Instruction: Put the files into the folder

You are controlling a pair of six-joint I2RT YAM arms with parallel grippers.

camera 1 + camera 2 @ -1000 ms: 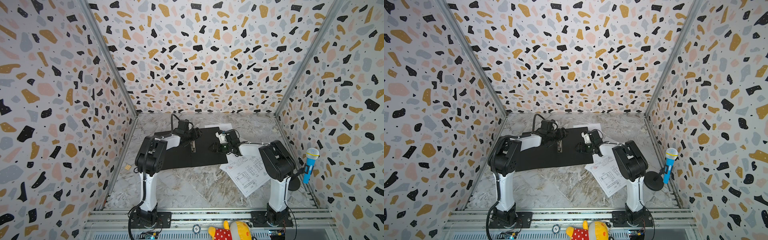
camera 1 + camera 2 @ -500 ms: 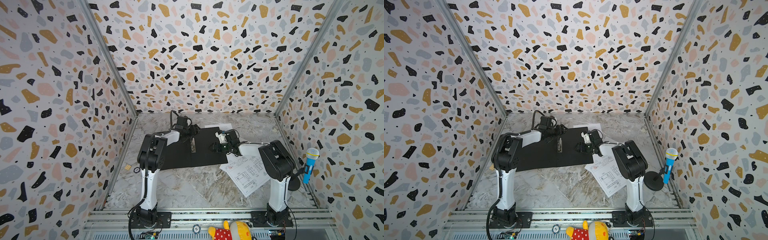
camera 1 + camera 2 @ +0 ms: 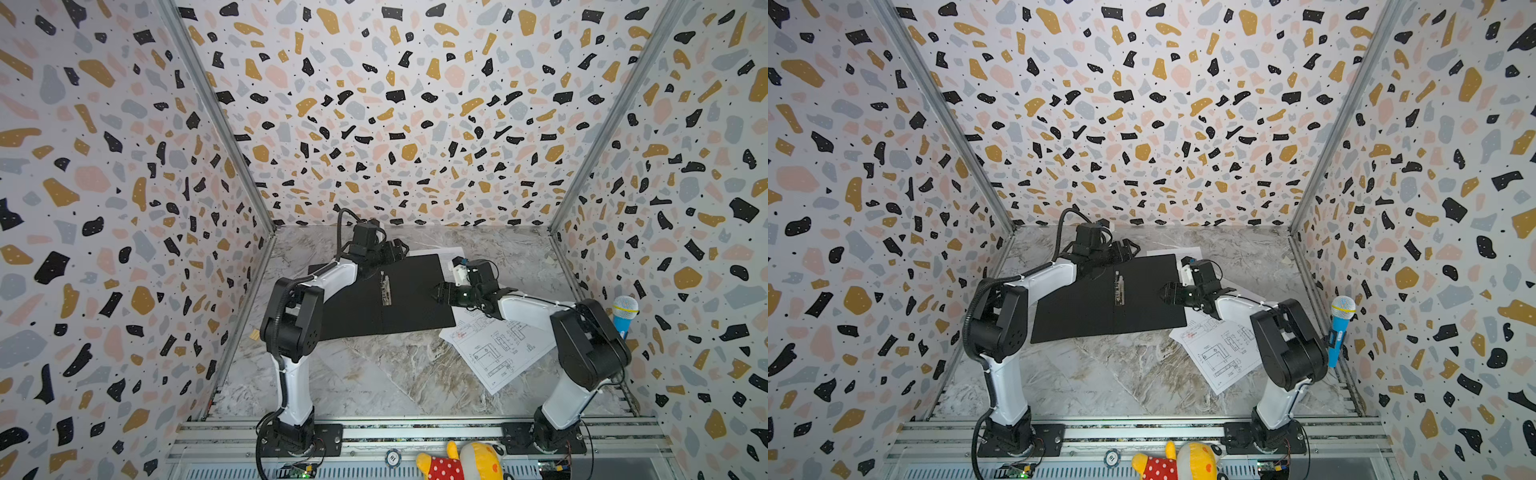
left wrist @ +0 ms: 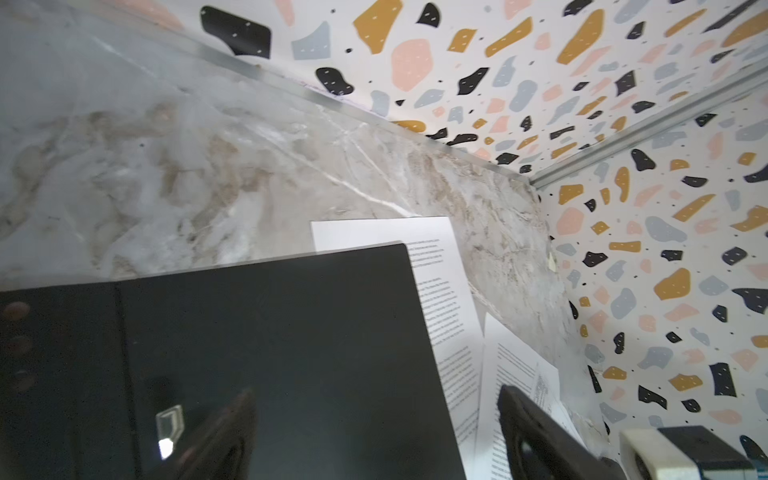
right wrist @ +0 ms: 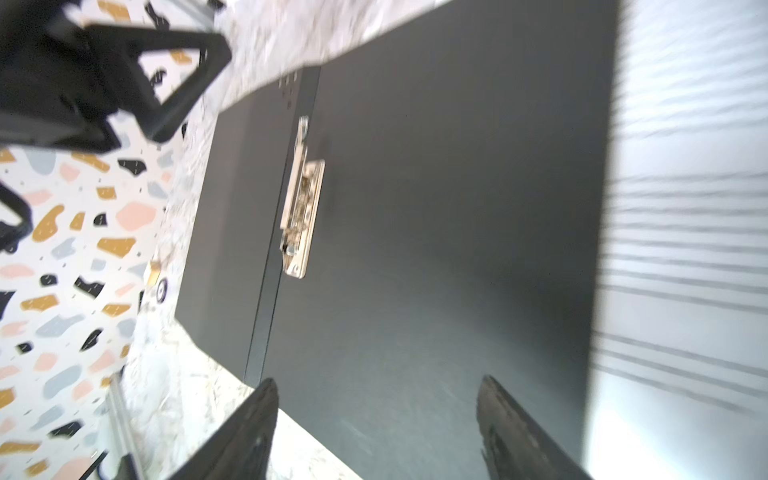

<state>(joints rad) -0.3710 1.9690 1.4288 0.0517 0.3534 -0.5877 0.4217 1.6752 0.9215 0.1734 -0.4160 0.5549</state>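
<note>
Folder (image 3: 409, 309) is laid open flat mid-table. Left gripper (image 3: 392, 250) has been drawn back to its far edge, right gripper (image 3: 439, 293) widened; both spread, empty. Files (image 3: 498, 349) are still left outside, at its right edge: loading is judged next.

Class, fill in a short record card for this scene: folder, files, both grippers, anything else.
Folder: open on table, black inside up, metal clip at spine
Files: drawing sheet by folder's near right corner; two text sheets along its far right edge
Left gripper: open, empty, above folder's far edge
Right gripper: open, empty, above folder's right half
Other: toy microphone, plush toy
</note>
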